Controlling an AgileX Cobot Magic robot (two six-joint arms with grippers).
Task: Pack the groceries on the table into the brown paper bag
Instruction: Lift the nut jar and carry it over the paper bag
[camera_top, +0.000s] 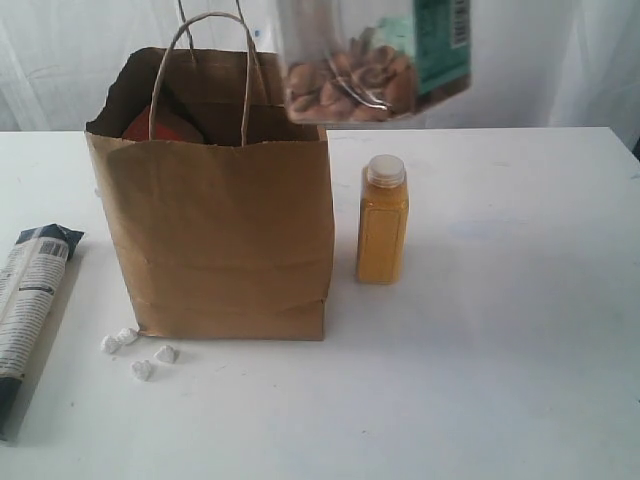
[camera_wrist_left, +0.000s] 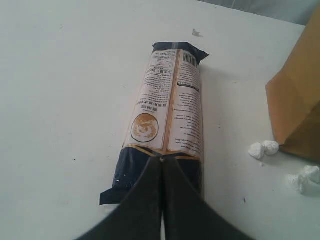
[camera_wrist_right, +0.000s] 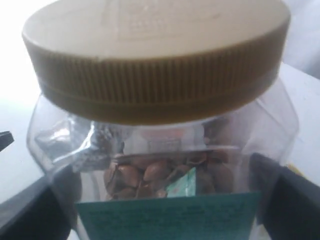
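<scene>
Looks like the carrying step of the pack: gold-lidded clear nut jar (camera_top: 375, 60) up in the air, not yet in the brown paper bag (camera_top: 220, 240). Calls next for a small shift toward the left edge of the bench (camera_top: 500, 380) to centre over the open mouth, then a straight lowering past the handles before letting go; worth minding the twisted loops and the red item (camera_top: 165, 125) already inside. Nearest the front edge, toward the left corner: white lumps (camera_top: 140, 352) scattered just beside the bag's front corner, and the long blue-white package (camera_top: 25, 300) flat along the left edge. Left pincer (camera_wrist_left: 161, 161) clenched, nothing between the tips, poised at one end of that package; well above, not touching. Further back, mid-bench: bag upright, orange bottle (camera_top: 382, 225) standing near it on the side toward the right edge, not touching. Highest: jar clamped in the right pincer (camera_wrist_right: 165, 210), dark fingers (camera_wrist_right: 287, 200) spread wide against opposite walls below the lid, a little tilted, hanging over the bag's right-hand rim and partly beyond it.
</scene>
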